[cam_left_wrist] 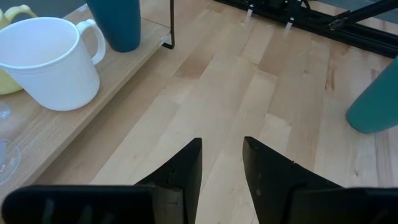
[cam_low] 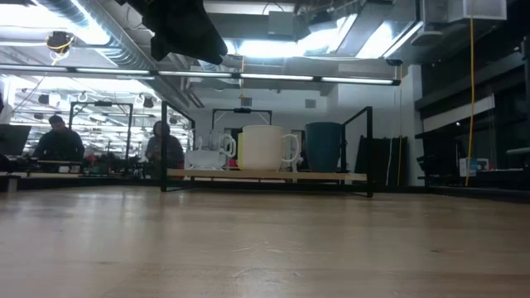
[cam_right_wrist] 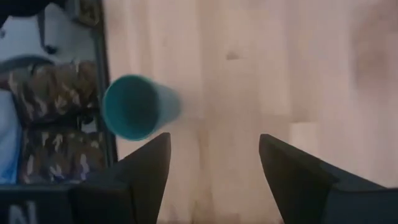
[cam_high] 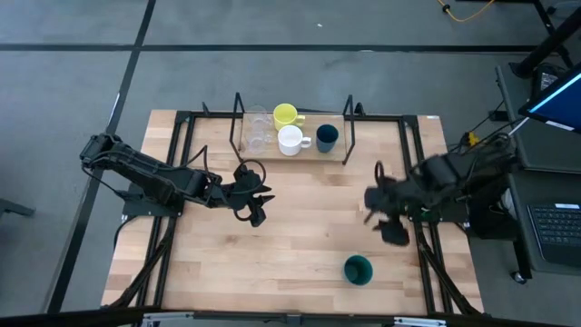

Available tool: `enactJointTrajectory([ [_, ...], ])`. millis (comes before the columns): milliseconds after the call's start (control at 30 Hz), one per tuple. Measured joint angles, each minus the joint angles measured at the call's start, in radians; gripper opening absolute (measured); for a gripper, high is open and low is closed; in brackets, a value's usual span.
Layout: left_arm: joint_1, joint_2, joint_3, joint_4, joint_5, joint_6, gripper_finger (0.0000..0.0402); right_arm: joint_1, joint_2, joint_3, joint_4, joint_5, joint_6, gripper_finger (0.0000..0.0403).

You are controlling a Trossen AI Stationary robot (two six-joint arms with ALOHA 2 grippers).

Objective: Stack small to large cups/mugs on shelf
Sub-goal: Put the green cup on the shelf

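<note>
high view: round glossy green cup [cam_high: 358, 269] upright on pale grained tabletop [cam_high: 290, 227].

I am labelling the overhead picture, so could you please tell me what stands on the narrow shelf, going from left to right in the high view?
Clear glass cups → white ceramic mug → dark blue cup. The yellow mug sits behind the white one, so I leave it out of the order.

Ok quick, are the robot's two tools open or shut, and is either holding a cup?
Left tool: open, holding nothing.
Right tool: open, holding nothing.
</note>
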Motion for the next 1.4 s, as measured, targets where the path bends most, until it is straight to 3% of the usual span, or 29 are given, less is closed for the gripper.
enactJointTrajectory([
  [233,0.000,0.000,0.000,0.005,-0.001,0.000,0.0110,0.181,0.003,-0.150,0.182,0.056,0.107,0.0247],
  [533,0.000,0.000,0.000,0.005,-0.001,-0.001,0.0110,0.264,0.072,-0.252,0.291,0.118,0.235,0.0247],
  [1400,0.000,0.000,0.000,0.004,-0.002,-0.001,0.0110,0.279,0.313,-0.254,0.386,0.159,0.131,0.0247],
])
